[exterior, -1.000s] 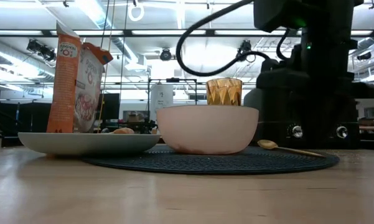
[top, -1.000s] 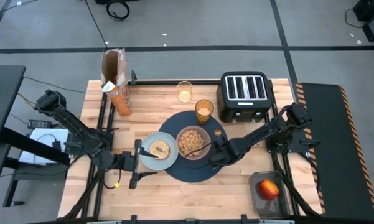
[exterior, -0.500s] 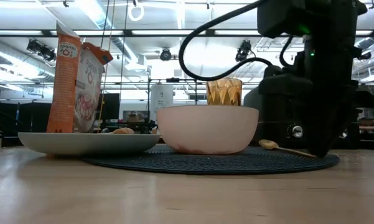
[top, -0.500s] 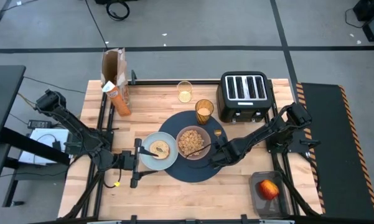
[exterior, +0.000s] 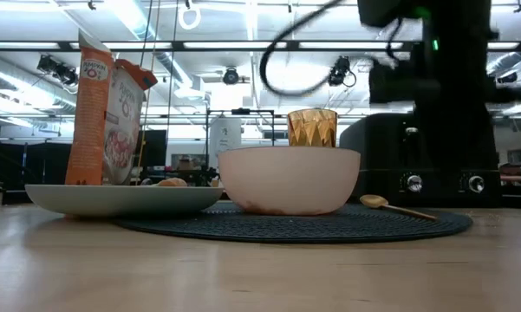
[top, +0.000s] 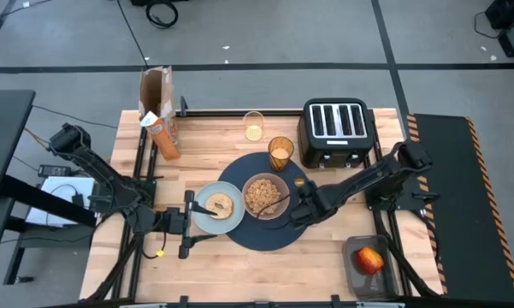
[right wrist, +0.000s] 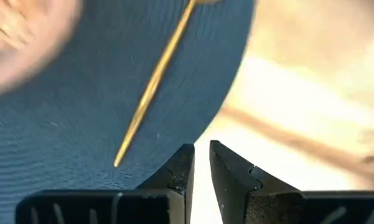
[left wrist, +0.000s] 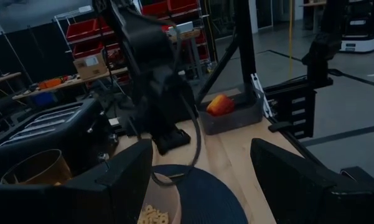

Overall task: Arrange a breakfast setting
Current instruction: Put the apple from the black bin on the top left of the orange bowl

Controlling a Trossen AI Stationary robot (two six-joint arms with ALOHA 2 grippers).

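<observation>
Over the last sec the right gripper (top: 296, 209) had lifted off the mat edge and backed slightly right; in the low view it was down by the gold spoon (exterior: 397, 206) half a sec ago and had since risen clear, only the arm's bulk left above. Spoon hadn't moved: it lay flat on the right part of the navy placemat (top: 269, 231), just right of the pinkish bowl (top: 265, 195). Read: spoon placement looked done, arm retreating, prob. heading for the red apple (top: 369, 259), which sat in its dark bin at the near right, well apart from the setting.

Right gripper: fingers (right wrist: 182, 167) nearly pressed together, narrow slit only, holding nothing, touching nothing, hovering over the mat's rim near the spoon handle.

Left gripper (top: 188, 224): spread wide, empty, parked just left of the pale blue-grey plate (top: 202, 219) w/ the bagel (top: 220, 204) on it. Cereal (top: 262, 193) in bowl, amber tumbler (top: 280, 152) at mat's far edge.
</observation>
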